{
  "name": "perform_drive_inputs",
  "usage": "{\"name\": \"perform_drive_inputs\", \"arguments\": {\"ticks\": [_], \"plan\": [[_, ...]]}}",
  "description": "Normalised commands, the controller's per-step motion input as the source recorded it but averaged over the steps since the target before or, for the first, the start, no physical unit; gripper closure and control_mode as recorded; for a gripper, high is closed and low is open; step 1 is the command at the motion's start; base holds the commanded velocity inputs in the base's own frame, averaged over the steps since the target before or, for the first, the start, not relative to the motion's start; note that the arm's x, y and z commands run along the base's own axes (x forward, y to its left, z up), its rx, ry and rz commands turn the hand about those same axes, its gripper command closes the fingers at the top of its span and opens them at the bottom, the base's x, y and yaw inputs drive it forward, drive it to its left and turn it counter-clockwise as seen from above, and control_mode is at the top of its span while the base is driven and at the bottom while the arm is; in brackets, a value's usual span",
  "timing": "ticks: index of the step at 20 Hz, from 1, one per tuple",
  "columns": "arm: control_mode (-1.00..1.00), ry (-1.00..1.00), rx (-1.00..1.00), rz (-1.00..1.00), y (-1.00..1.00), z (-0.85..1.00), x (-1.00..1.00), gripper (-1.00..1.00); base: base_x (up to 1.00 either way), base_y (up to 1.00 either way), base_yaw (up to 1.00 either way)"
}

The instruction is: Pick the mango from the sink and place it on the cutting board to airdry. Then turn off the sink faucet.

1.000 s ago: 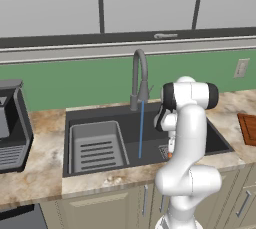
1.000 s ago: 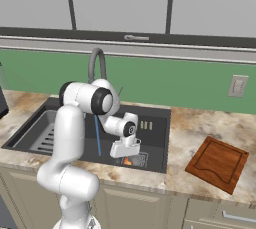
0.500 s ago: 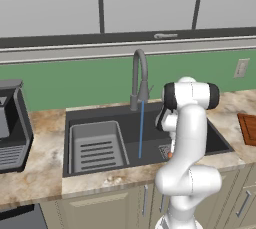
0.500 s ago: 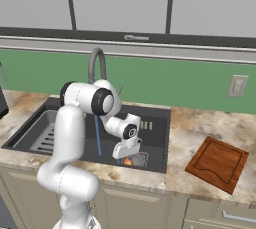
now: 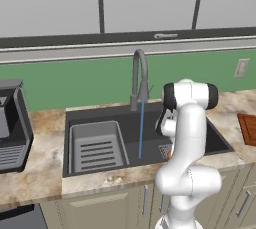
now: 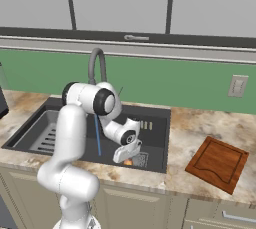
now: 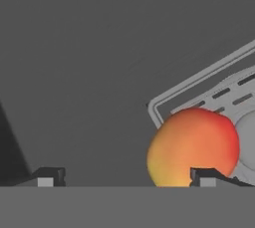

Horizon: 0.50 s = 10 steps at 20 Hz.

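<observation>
1. A beige and brown marbled stone counter (image 6: 197,123) runs along the green wall above pale cabinet fronts.
2. A large rectangular dark charcoal sink (image 5: 220,143) is set into it.
3. A flat reddish-brown wooden cutting board with a darker rim (image 6: 217,163) lies on the counter to the right of the sink, well apart from it.
4. A dark boxy appliance (image 5: 12,123) stands on the counter left of the sink.

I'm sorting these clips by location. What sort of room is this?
A home-style kitchen, rendered rather than real: a dark sink set in a marble-look counter with a running gooseneck faucet, a wooden cutting board, and cabinets overhead.
</observation>
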Motion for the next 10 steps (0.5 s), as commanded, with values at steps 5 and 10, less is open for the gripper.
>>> {"name": "perform_drive_inputs", "arguments": {"ticks": [5,10], "plan": [[-1.00,-0.04,0.01,0.00,0.00,-0.13,0.11,-1.00,0.00,0.00,0.00],[-1.00,-0.03,0.02,0.00,0.00,-0.02,0.22,-1.00,0.00,0.00,0.00]]}}
